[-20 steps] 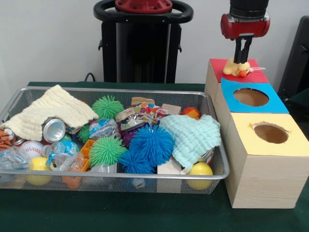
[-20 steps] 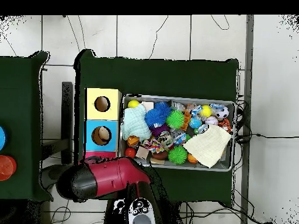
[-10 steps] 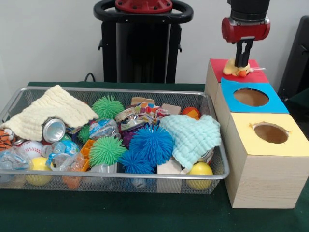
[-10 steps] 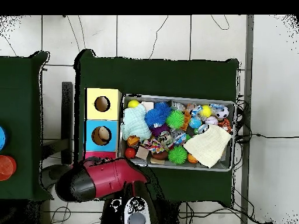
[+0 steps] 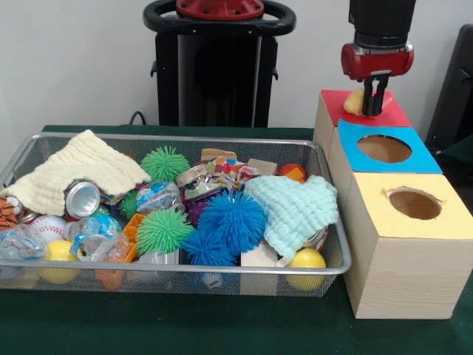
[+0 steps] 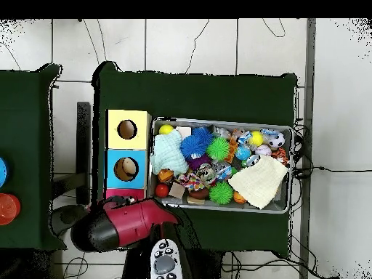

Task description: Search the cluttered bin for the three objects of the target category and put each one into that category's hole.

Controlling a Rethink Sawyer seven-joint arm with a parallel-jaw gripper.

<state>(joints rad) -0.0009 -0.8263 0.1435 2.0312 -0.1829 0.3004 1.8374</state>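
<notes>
The yellow toy (image 5: pixel 357 101) is still in sight on top of the red box (image 5: pixel 396 115) while the claw (image 5: pixel 374 112), empty and closed, lifts away.

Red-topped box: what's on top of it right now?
A yellow soft toy sits on the red-topped wooden box, partly hidden behind the end effector. The box's hole cannot be seen.
</notes>
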